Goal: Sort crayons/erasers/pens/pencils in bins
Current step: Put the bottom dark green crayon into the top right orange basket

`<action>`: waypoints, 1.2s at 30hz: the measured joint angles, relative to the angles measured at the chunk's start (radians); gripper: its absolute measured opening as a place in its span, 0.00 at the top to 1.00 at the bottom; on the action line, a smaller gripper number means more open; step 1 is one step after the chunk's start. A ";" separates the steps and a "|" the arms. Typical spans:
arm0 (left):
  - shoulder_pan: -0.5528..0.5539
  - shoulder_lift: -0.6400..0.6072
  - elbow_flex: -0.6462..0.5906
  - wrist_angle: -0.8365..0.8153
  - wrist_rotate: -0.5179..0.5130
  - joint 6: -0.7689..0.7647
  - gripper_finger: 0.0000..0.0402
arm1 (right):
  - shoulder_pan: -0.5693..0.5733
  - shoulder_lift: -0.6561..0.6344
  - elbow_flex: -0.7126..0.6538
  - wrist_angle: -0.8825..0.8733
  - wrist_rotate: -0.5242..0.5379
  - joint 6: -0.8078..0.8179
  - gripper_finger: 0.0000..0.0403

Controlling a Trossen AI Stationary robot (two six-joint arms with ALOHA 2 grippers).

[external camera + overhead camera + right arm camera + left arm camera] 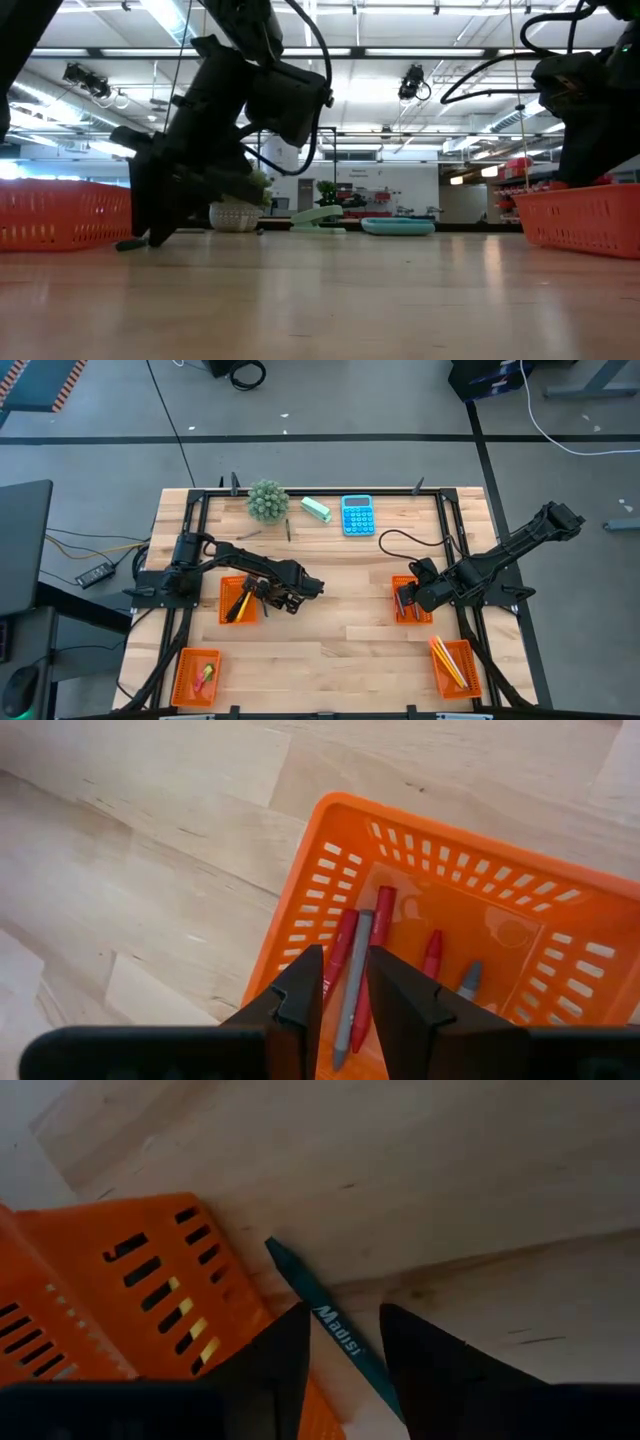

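A dark teal crayon (300, 1275) with white print lies flat on the wood, right beside the wall of an orange bin (130, 1280). My left gripper (345, 1312) points down over it, open, one finger on each side of the crayon; in the high view it stands at the bin's right side (272, 598). My right gripper (345, 952) hangs open by a narrow gap above another orange bin (330, 870), which holds red crayons (380, 935) and grey sticks (352, 985). It touches nothing. My left gripper has a finger on either side of the crayon's printed middle (338, 1335), coming from above. The fingers stand across the crayon. Whether either finger touches it I cannot tell. The crayon lies flat on the table.
Two more orange bins stand at the near edge: one with small green and pink erasers (197, 675), one with yellow pencils (455, 665). At the far edge are a green plant (267, 500), a mint-green block (316, 509), a blue calculator (357, 515) and two dark sticks (288, 530).
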 joint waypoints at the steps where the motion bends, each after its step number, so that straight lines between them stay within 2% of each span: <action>1: 0.000 0.000 0.000 0.004 0.006 0.005 0.65 | 0.000 0.000 0.000 0.000 0.000 0.000 0.78; 15: 0.000 -0.010 -0.002 0.051 0.022 0.027 0.73 | 0.000 0.000 0.000 0.000 -0.002 0.000 0.78; 21: 0.006 -0.063 -0.002 0.137 0.022 0.019 0.76 | 0.000 0.000 0.000 0.000 0.001 0.000 0.78; 28: -0.028 -0.117 -0.002 0.106 0.017 0.025 0.75 | 0.000 0.000 0.000 0.000 0.005 0.010 0.78; 31: -0.072 -0.122 -0.002 0.103 0.017 0.223 0.76 | 0.000 0.000 0.000 0.009 0.005 0.016 0.78; 36: -0.148 -0.119 -0.002 0.093 0.006 0.759 0.78 | 0.000 0.000 0.000 0.014 0.008 0.009 0.78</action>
